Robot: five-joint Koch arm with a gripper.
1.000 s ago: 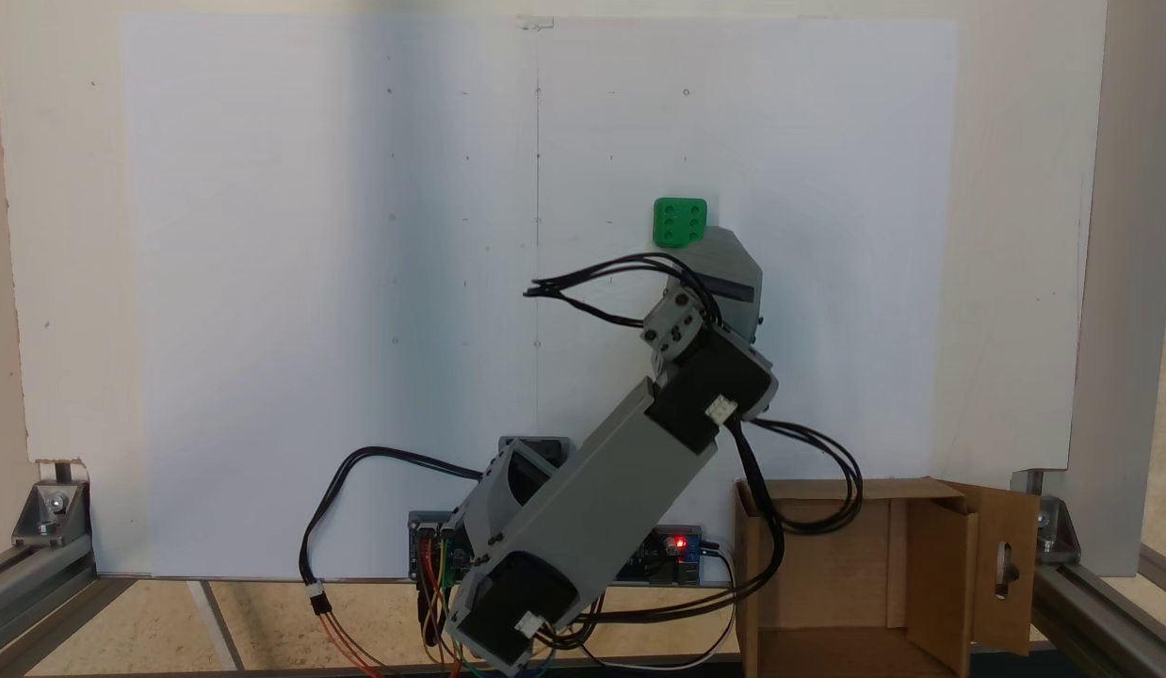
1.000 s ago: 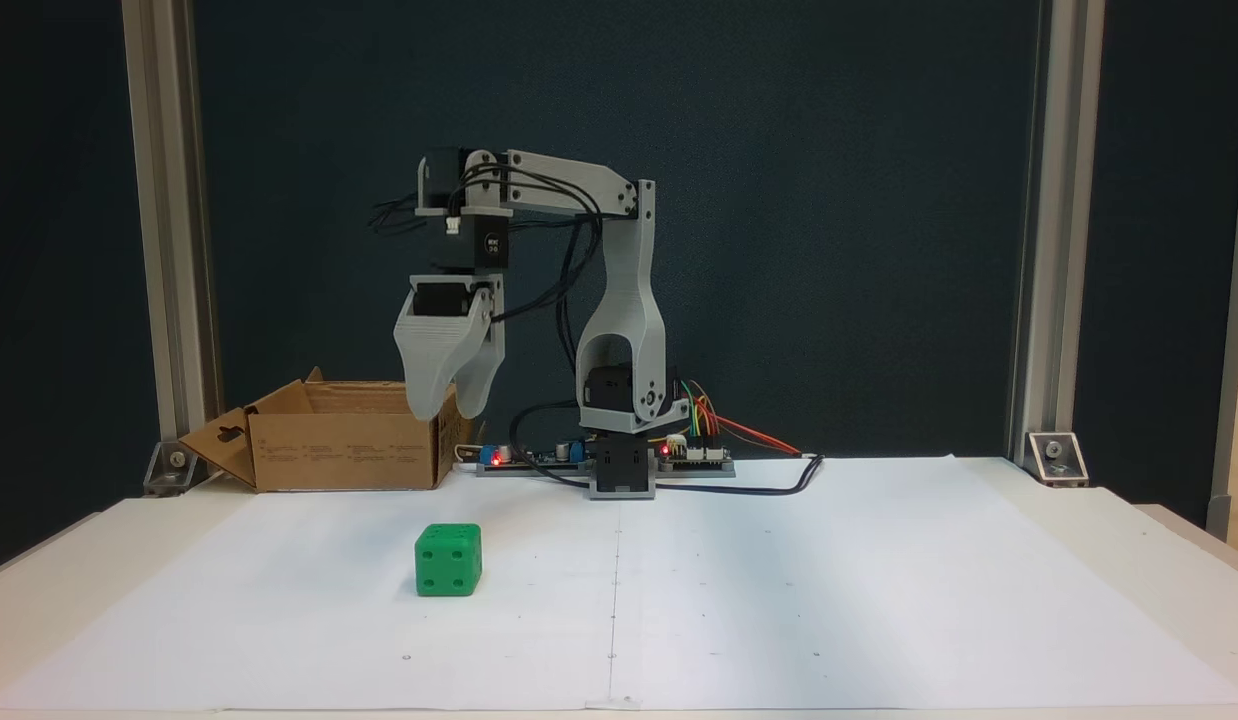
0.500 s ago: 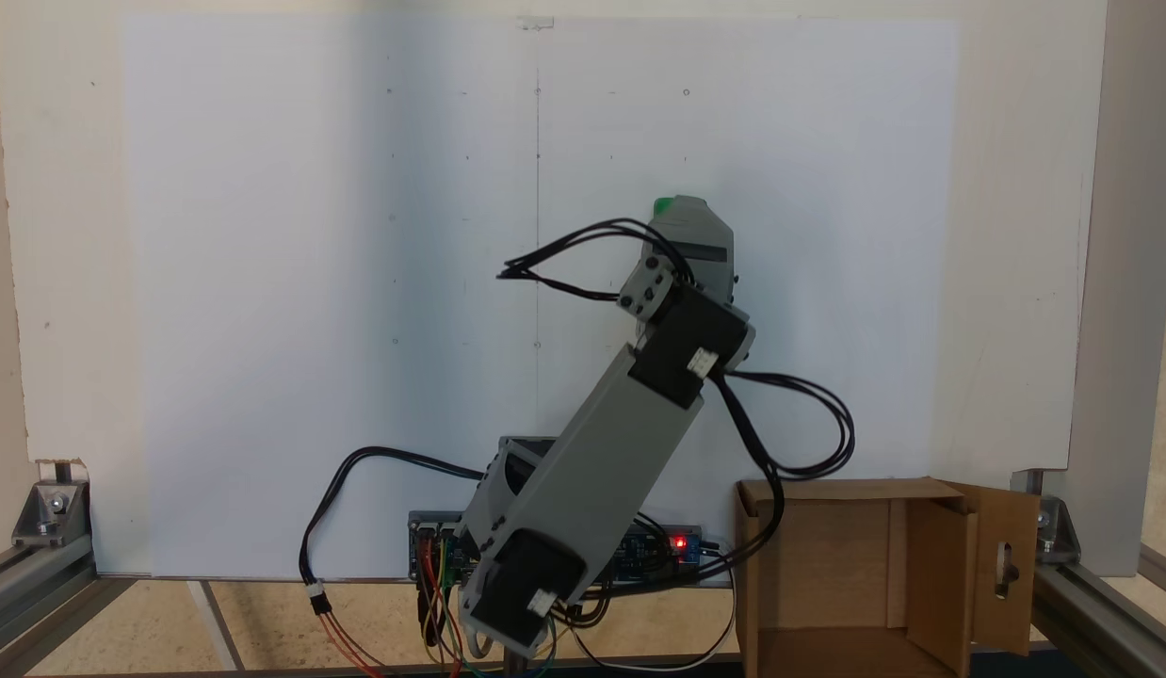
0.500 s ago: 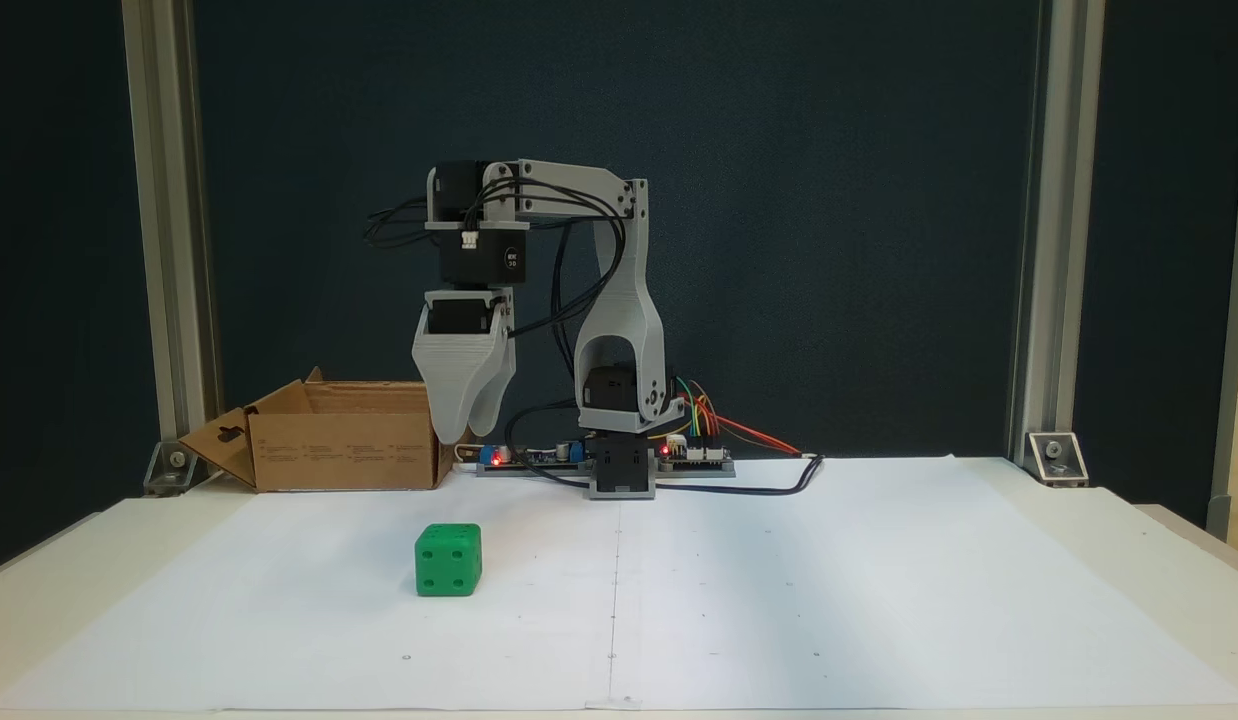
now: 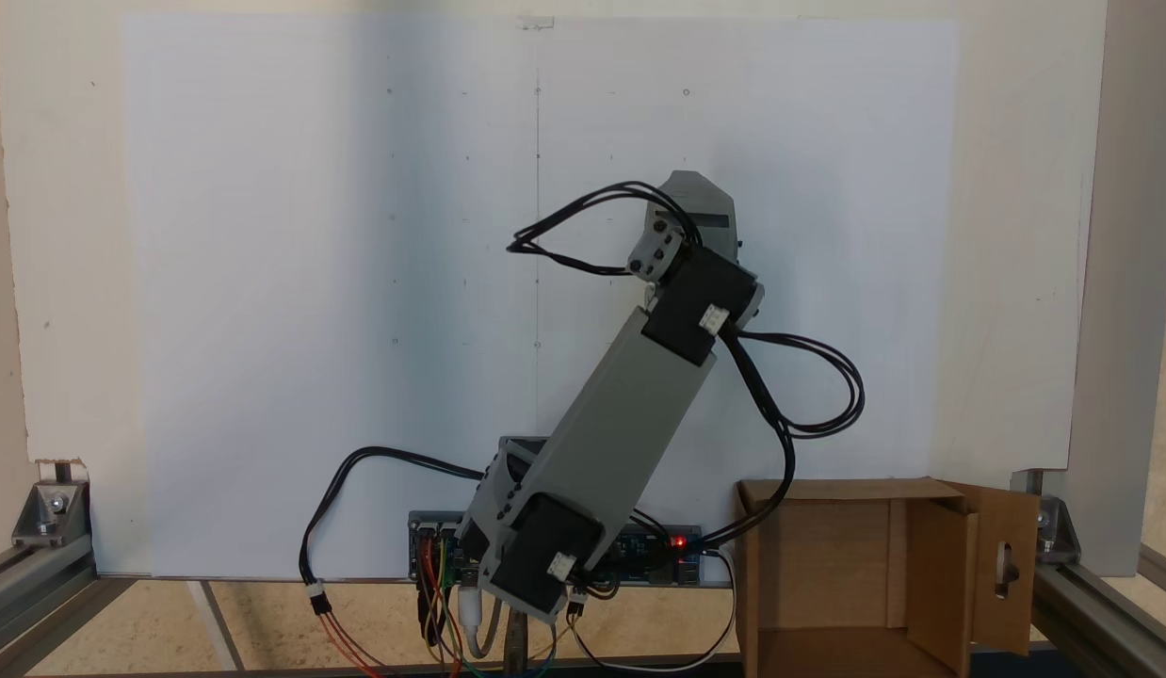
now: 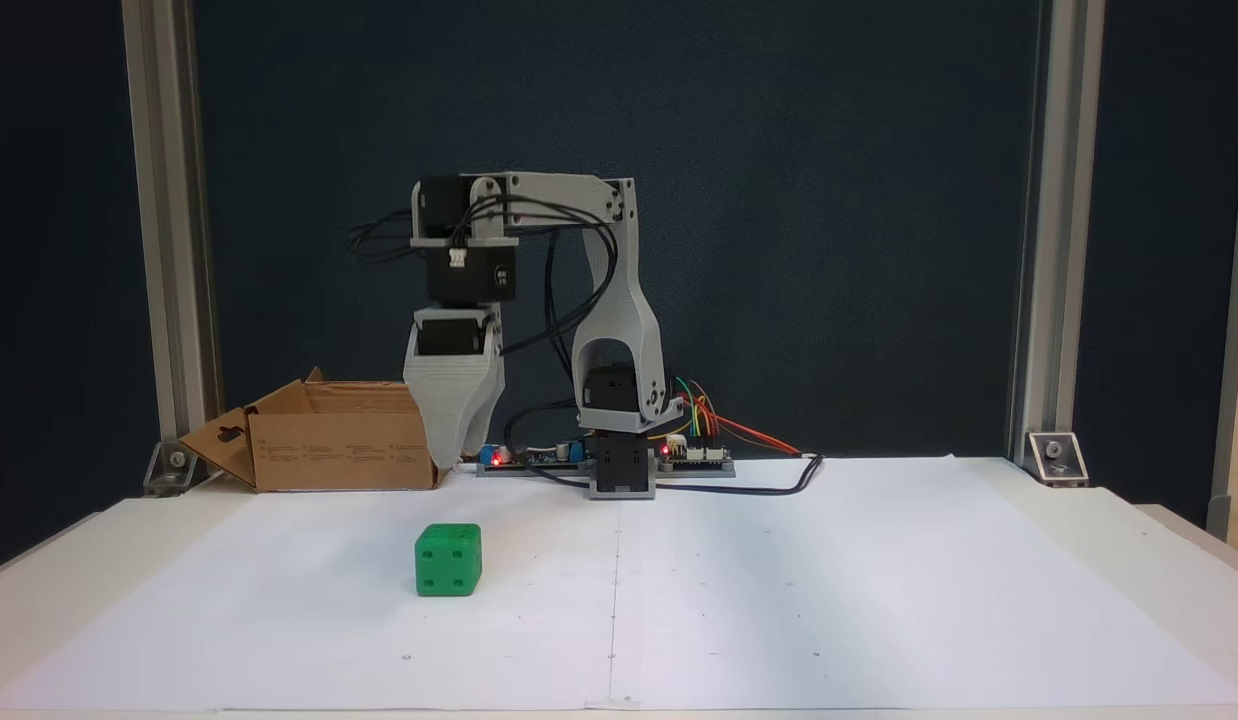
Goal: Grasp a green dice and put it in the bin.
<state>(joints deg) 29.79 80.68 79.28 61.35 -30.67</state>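
Gripper [image 6: 447, 455] hung above the tabletop [image 6: 879, 560], pointing down, holding nothing. Jaws overlapped in both fixed views, but they were partly apart. Green dice [image 6: 448, 560] sat on the white paper [image 6: 779, 600], below and in front of the gripper, not touching it. Bin [image 6: 329, 440] stood open at the back left in this fixed view, well apart from the dice.

Green plastic dice [image 6: 448, 560], cardboard bin [image 6: 329, 450]
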